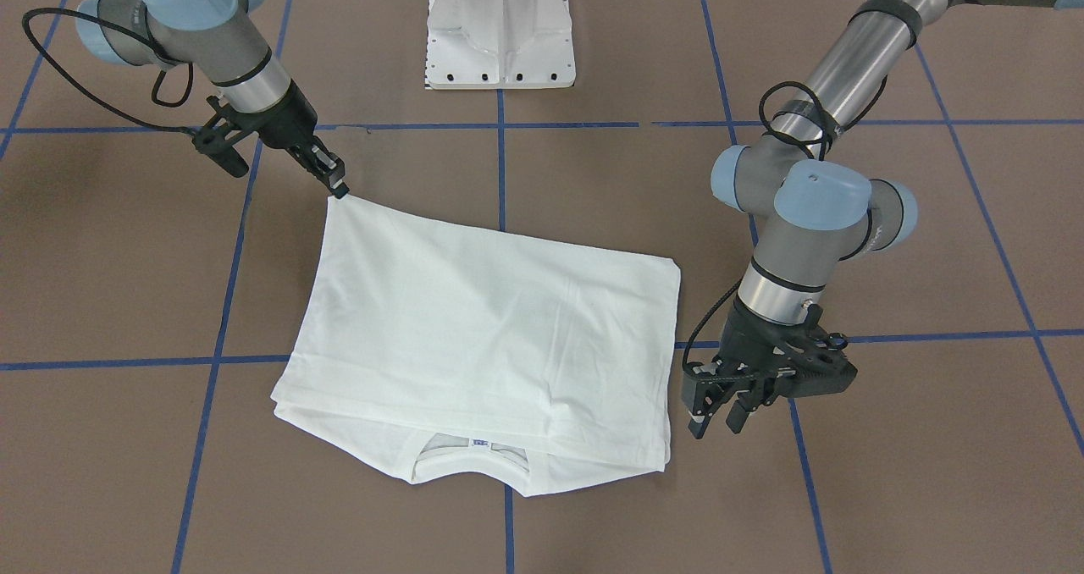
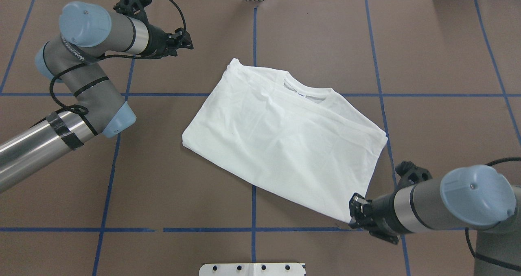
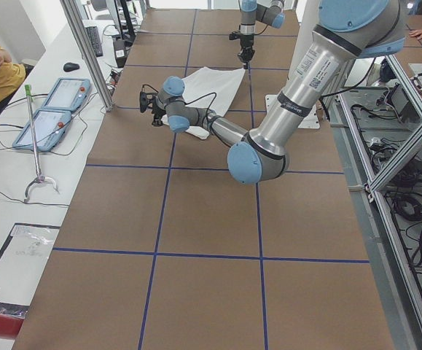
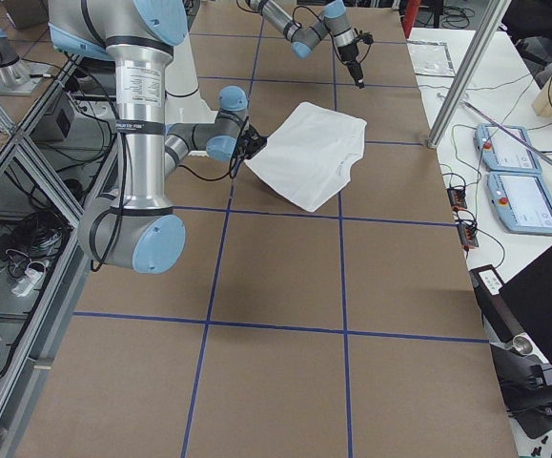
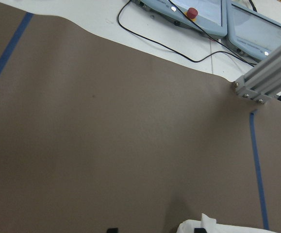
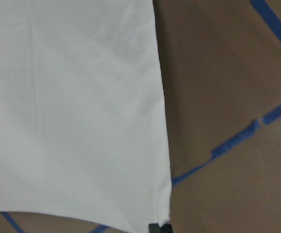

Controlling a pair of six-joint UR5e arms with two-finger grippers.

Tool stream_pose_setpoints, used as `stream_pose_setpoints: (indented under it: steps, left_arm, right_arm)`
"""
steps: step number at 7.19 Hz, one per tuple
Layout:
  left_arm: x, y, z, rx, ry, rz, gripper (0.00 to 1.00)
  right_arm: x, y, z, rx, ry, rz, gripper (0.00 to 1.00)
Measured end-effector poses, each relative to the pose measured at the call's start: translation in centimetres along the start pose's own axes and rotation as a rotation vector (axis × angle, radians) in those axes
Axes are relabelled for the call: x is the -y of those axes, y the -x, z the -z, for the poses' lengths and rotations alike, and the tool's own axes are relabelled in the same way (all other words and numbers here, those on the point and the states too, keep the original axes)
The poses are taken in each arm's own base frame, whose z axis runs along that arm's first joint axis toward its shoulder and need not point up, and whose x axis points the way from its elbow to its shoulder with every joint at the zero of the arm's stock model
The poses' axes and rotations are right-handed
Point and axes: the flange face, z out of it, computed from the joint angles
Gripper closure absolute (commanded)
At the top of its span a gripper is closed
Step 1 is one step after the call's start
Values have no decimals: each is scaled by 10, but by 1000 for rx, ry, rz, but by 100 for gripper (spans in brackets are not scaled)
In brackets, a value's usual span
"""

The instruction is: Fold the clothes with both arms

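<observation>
a: where's the big white folded t-shirt?
b: flat on the brown table. my right gripper pinches one corner; my left gripper gapes beside it. i'd judge it limp, light: take corners.

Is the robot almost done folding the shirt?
Partly. Done: the shirt lies folded into a rectangle, no sleeves showing. In hand: the right claw pinches one corner; the left claw hangs open beside the shirt. Left: probably another fold.
</observation>
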Motion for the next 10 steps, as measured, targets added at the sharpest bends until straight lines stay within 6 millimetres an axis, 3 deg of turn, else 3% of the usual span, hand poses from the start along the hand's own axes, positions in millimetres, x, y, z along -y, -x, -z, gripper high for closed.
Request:
stream_pose_setpoints:
  steps: [2, 3, 4, 5, 6, 7, 8, 10]
  left_arm:
    - [-50, -3, 38, -67, 127, 105, 1]
    - [-86, 2, 51, -82, 182, 129, 1]
    - [-123, 5, 58, -90, 235, 138, 1]
    - [-154, 7, 59, -81, 277, 156, 1]
    - [-182, 13, 55, -46, 306, 192, 11]
    - [-207, 20, 45, 15, 328, 236, 13]
    - [-227, 23, 33, 79, 347, 279, 17]
    - [-247, 25, 15, 138, 344, 301, 30]
  right_arm:
    - [-40, -28, -13, -133, 87, 24, 0]
    - [-44, -28, -8, -134, 97, 24, 0]
    - [-32, -17, 9, -92, 79, 5, 0]
    - [-7, 3, 31, -20, 37, -27, 0]
    - [26, 34, 54, 71, -22, -51, 0]
    - [61, 64, 70, 144, -86, -60, 0]
    - [81, 81, 76, 176, -127, -63, 0]
    - [91, 90, 73, 183, -151, -61, 0]
